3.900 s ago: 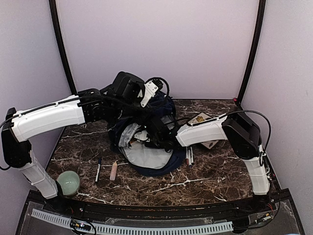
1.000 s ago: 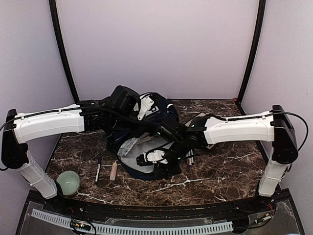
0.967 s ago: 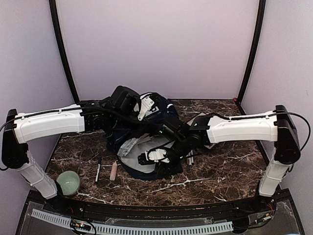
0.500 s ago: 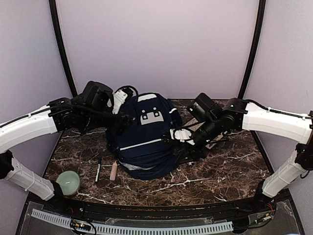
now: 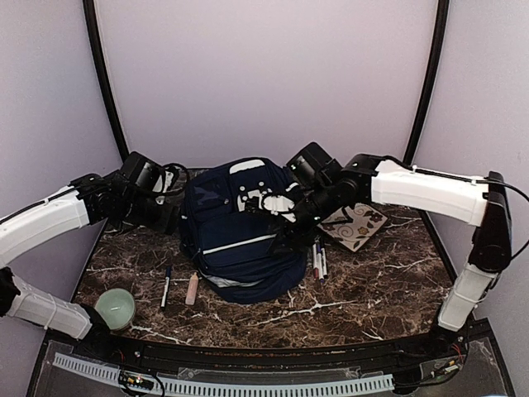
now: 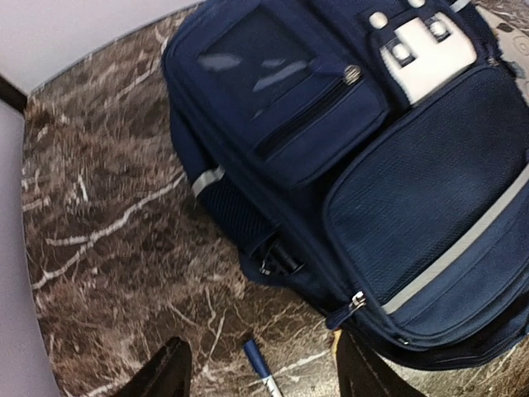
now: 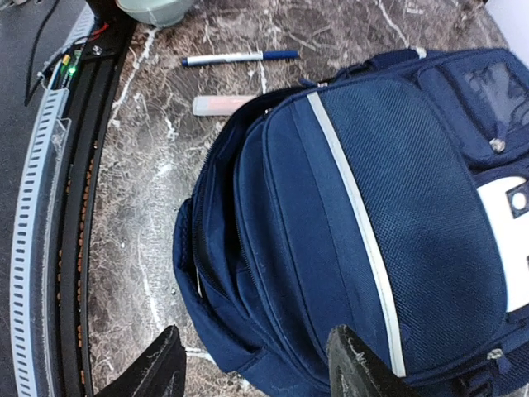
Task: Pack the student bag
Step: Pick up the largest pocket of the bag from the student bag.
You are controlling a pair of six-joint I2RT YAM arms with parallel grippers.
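Note:
The student bag [image 5: 244,236] lies front up in the middle of the table, navy with a grey stripe and a white patch; a strip of grey lining shows at the front edge. It fills the left wrist view [image 6: 372,157] and the right wrist view [image 7: 372,223]. My left gripper [image 5: 171,217] hangs open off the bag's left side, over bare table and a blue pen [image 6: 263,376], holding nothing [image 6: 263,374]. My right gripper [image 5: 285,230] hovers open above the bag's front, its fingers apart and empty [image 7: 252,372].
Left of the bag lie a pen [image 5: 166,285] and a pinkish tube [image 5: 193,288]; both also show in the right wrist view, the pen [image 7: 240,57] and the tube [image 7: 223,104]. A green cup [image 5: 116,308] stands front left. Several pens [image 5: 318,260] and a patterned card [image 5: 355,223] lie right of the bag.
The bag, open with its grey lining showing a second ago, now lies shut, front up. Both grippers have opened and let go. The left arm drew back left; the right rose over the bag.

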